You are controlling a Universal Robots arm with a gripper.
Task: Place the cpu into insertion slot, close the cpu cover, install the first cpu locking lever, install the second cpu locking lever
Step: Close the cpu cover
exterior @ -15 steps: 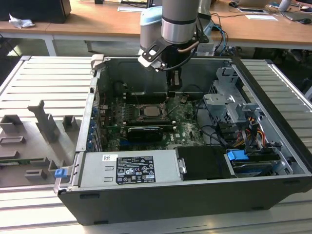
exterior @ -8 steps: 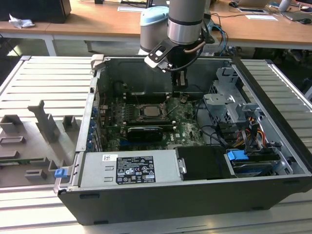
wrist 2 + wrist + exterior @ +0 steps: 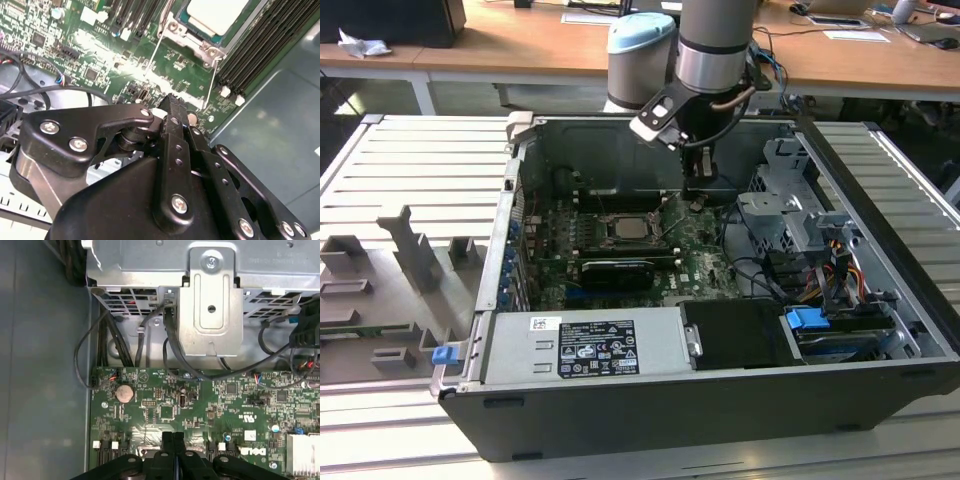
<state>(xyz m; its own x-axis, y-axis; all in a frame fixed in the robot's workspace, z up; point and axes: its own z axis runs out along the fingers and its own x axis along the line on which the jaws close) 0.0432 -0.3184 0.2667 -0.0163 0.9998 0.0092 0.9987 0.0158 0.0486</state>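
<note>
The arm is reaching down into the open computer case [image 3: 620, 425], and its gripper [image 3: 698, 200] is hanging low over the green motherboard [image 3: 705, 262], just to the exterior view's right of the insertion slot [image 3: 604, 228]. In both wrist views the gripper [image 3: 172, 100] [image 3: 173, 436] is showing its two black fingers pressed together with nothing between them, the tips hovering close above the board; whether they are touching it cannot be told. The cpu [image 3: 623, 228] is sitting in the slot with its pale face [image 3: 217, 12] turned up, and the silvery cpu cover [image 3: 200, 47] is lying flat around it, framing the chip. Two thin wire levers [image 3: 156, 47] are running from the socket's corners toward the fingertips; whether they are latched cannot be told. Black memory slots [image 3: 255, 45] are flanking the socket. A black graphics card [image 3: 617, 270] is lying near the socket, and a round coin battery [image 3: 125, 393] is sitting on the board near a silvery drive cage [image 3: 210, 290].
</note>
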